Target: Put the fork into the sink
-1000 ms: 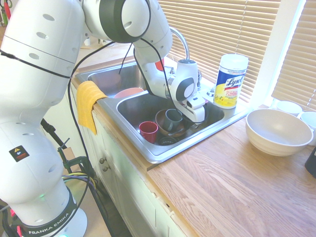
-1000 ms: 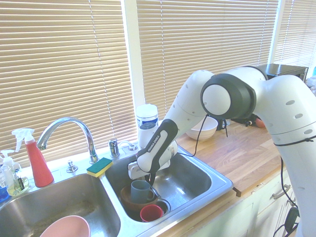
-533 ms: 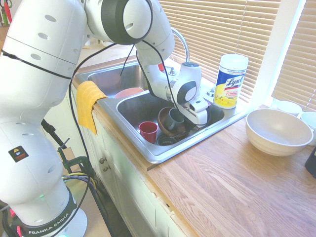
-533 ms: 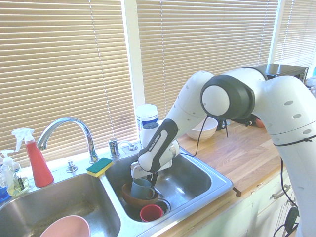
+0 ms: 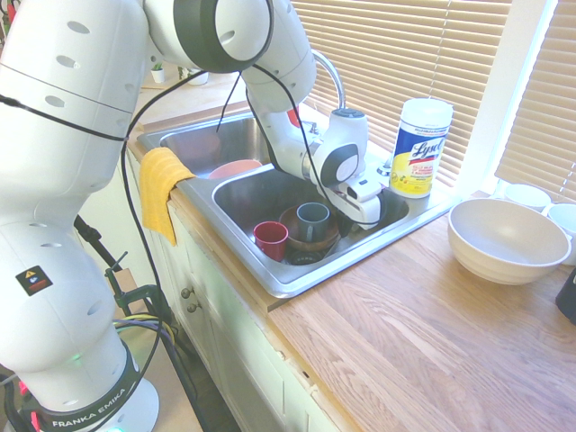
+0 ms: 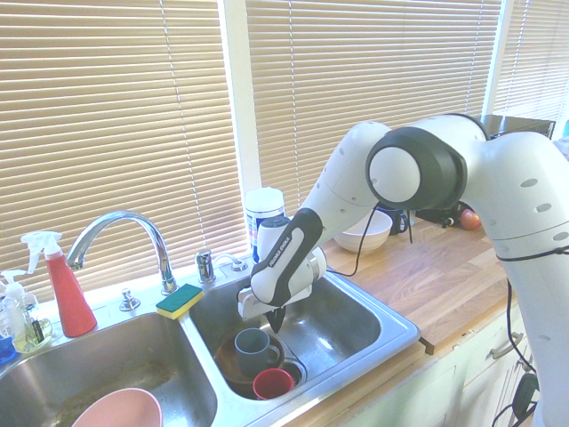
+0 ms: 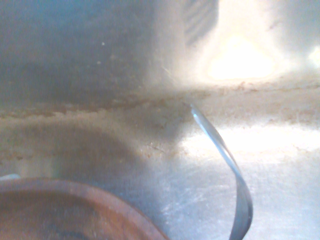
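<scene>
The sink (image 5: pixel 270 277) (image 6: pixel 404 331) is a shiny steel two-basin unit set in a wooden counter. My gripper (image 5: pixel 367 216) (image 6: pixel 276 322) hangs low inside its right basin, beside a grey cup (image 5: pixel 312 219) (image 6: pixel 253 345). Its dark fingers are drawn together to a point, so it is shut. A slim curved silver strip, the fork (image 7: pixel 225 155), rises from the wrist picture's lower edge over the steel basin floor (image 7: pixel 280 165). It is too thin to make out in either exterior view.
The grey cup stands in a brown bowl (image 5: pixel 295 238) (image 6: pixel 227 360) (image 7: pixel 75 200), next to a red cup (image 5: pixel 270 238) (image 6: pixel 272 384). The left basin holds a pink bowl (image 5: pixel 236 168). Around the sink are a wipes canister (image 5: pixel 419 147), an off-white bowl (image 5: pixel 507 238), a faucet (image 6: pixel 124 233) and a sponge (image 6: pixel 180 301).
My gripper has lifted a little and drawn away from the grey cup. The cup and brown bowl, tilted half a second ago, now sit level.
</scene>
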